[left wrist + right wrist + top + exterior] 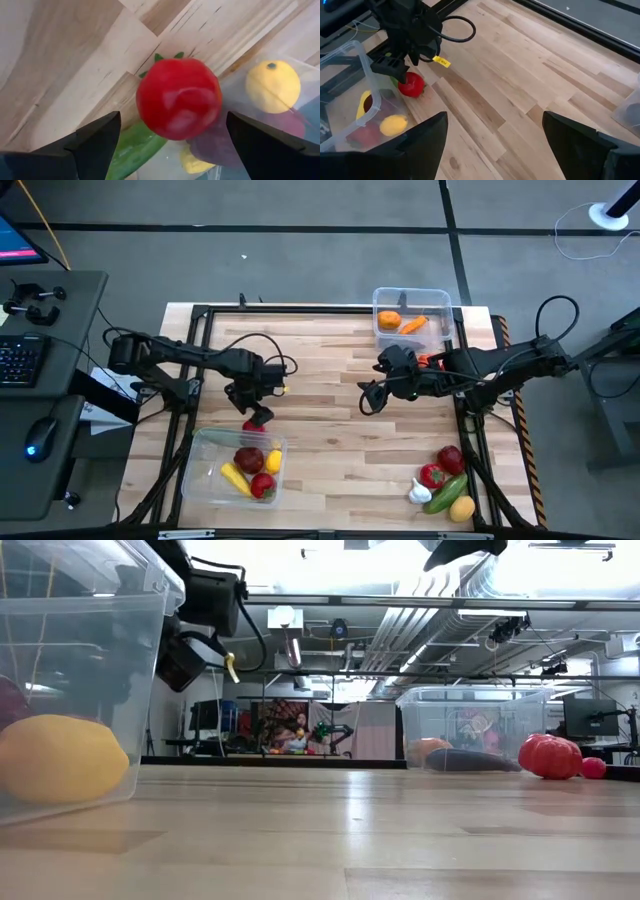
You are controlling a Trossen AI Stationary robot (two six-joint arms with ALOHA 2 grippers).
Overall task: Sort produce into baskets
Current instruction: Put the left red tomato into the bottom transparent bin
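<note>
The left gripper [258, 416] hangs over the far rim of the near basket [205, 470] with its jaws spread wide; a red tomato [178, 98] with a green stem shows between the fingers in the left wrist view, apparently loose, since neither finger touches it. In the right wrist view the same tomato [410, 84] sits just under that gripper at the basket's edge. Inside this basket lie a yellow lemon [274, 461], a yellow banana [234, 478], a dark purple piece [248, 459] and a red piece [262, 486]. The right gripper [370, 397] waits over the middle of the bench [330, 440], jaws open and holding nothing. The far basket [436, 298] at the bench's far right holds an orange piece [388, 320] and a carrot [412, 325]. At the near right corner more produce is clustered on the wood: a dark red apple [450, 458], a red pepper [432, 475], a white garlic [419, 493], a green cucumber [445, 491] and a yellow fruit [461, 507].
</note>
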